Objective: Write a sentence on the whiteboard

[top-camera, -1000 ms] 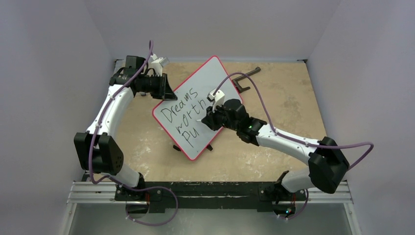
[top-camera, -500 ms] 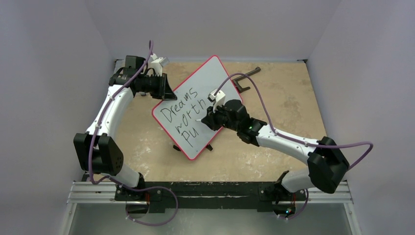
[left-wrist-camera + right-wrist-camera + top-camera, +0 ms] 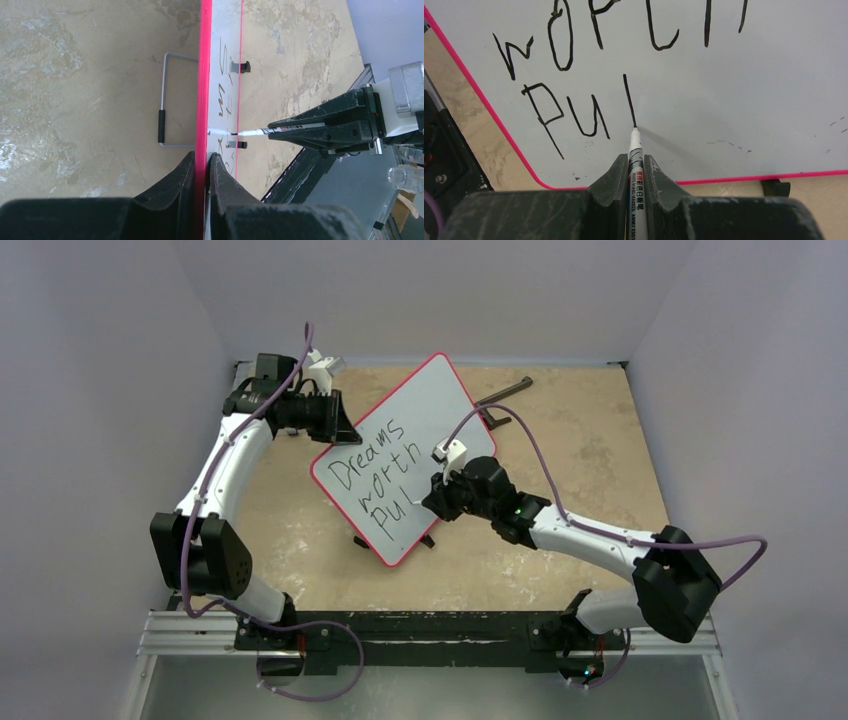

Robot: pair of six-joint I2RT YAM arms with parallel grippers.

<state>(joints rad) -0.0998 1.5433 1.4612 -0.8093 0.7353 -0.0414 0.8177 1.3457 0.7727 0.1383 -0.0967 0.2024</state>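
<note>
Tan mottled bench [image 3: 600, 460], grey walls around it. The whiteboard [image 3: 430, 400] stands propped at the bench's centre, its red rim pinched by the left claw [image 3: 202, 161] at the board's ten o'clock edge. The right claw [image 3: 636, 162] is clamped on a marker [image 3: 634, 144], its tip at the foot of a lone upright stroke at three o'clock of "Pu" in the sentence [image 3: 375, 478]. Writing is mid-word on the third line. Next, I judge, the tip must lift, return upward and arch out an "r".
</note>
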